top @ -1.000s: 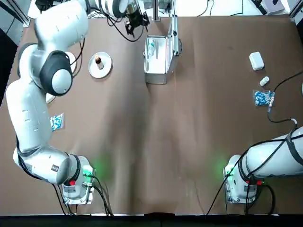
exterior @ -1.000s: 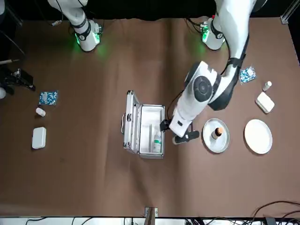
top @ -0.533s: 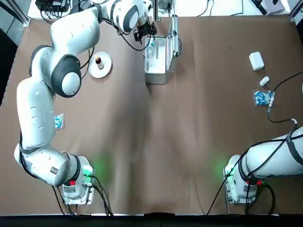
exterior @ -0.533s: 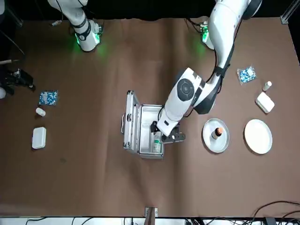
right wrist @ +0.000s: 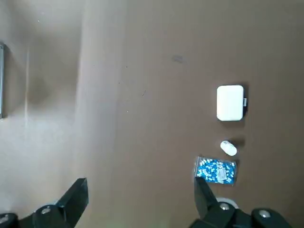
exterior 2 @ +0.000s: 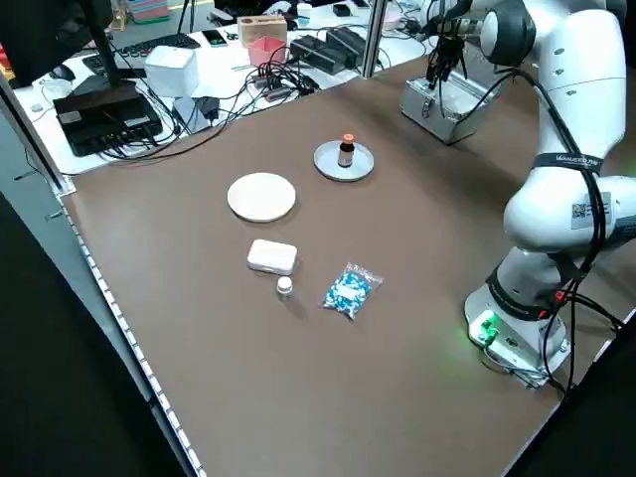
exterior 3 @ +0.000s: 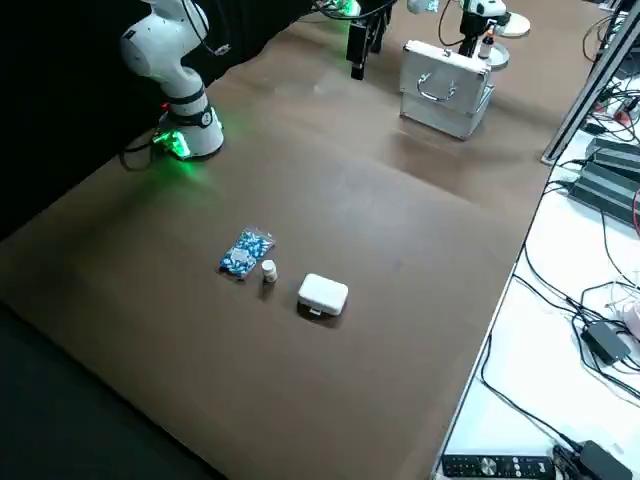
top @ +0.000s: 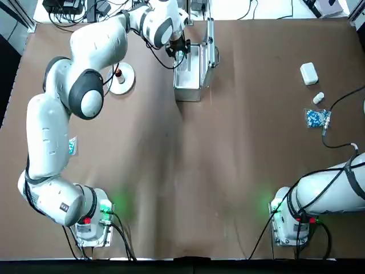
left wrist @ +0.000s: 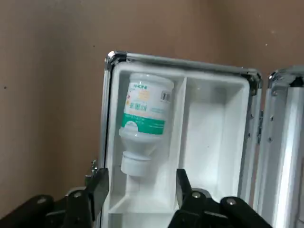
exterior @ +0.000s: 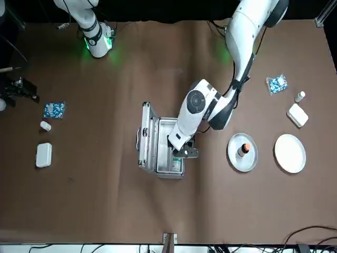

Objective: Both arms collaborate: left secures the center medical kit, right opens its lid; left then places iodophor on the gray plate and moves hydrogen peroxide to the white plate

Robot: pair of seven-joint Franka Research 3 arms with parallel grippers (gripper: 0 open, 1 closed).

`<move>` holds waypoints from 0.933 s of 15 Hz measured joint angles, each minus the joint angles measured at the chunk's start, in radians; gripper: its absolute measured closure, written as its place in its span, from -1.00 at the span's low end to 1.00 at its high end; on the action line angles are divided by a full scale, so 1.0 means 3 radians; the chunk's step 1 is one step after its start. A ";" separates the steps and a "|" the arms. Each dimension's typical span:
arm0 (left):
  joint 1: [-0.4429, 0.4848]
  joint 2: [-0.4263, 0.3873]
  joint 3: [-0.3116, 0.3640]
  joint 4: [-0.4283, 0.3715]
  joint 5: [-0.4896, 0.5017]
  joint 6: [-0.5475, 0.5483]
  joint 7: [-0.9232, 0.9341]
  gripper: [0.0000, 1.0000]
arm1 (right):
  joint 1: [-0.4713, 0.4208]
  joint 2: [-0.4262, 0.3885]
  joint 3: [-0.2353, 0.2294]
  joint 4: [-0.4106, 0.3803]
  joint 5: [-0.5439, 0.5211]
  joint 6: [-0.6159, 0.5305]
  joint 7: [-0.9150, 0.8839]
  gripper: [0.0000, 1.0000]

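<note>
The medical kit (top: pixel 188 80) stands open at the table's far middle, its lid (top: pixel 210 40) upright on the right side. My left gripper (left wrist: pixel 140 185) hangs open just over the kit's left compartment (exterior: pixel 181 150). In that compartment lies the hydrogen peroxide (left wrist: pixel 142 121), a pale bottle with a teal label, its cap between the spread fingers (left wrist: pixel 97 187) but untouched. The iodophor (exterior: pixel 244 149) stands on the gray plate (exterior: pixel 234 158). The white plate (exterior: pixel 290 153) sits bare beside it. High over the table, my right gripper (right wrist: pixel 140 199) is open and holds nothing.
On the robot's right lie a white box (top: pixel 308 73), a small white bottle (top: pixel 318 98) and a blue pill bag (top: pixel 315 118). A like box (exterior 2: pixel 271 256), bottle (exterior 2: pixel 285 287) and pill bag (exterior 2: pixel 348 288) lie on the left. Cables and gear line the far edge.
My left gripper has swung from beside the kit, near the gray plate, to over the kit's open left compartment. The right arm has stayed still.
</note>
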 joint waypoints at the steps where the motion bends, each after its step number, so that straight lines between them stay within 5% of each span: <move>1: -0.0010 0.0014 0.0000 0.0000 0.0020 0.0000 0.0001 -0.31 | 0.0000 0.0000 0.0000 0.0000 0.0000 0.0000 0.0000 -0.97; 14: -0.0055 0.0128 0.0003 0.0003 0.0120 -0.0001 0.0071 0.00 | 0.0005 0.0000 0.0005 0.0011 0.0000 0.0001 0.0000 -0.97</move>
